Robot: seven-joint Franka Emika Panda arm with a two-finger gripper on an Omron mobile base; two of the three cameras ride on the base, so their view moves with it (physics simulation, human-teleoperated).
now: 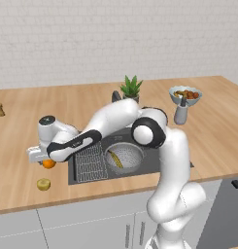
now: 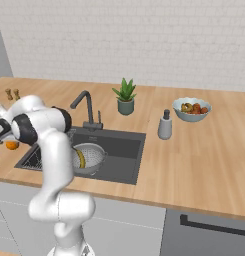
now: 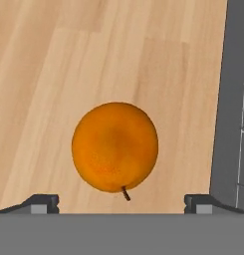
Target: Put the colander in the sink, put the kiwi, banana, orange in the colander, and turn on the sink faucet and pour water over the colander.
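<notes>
While jaws stand apart over one orange (image 3: 115, 147), one banana (image 1: 115, 159), one kiwi (image 1: 43, 184)

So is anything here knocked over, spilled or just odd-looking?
Nothing stands out. The colander sits upright in the sink with the banana inside; the orange and kiwi rest on the counter.

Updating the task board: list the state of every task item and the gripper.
colander: in the sink, holding the banana
orange: on the counter, ungrasped
kiwi: on the counter
sink faucet: no water running
gripper: open, above the orange
</notes>
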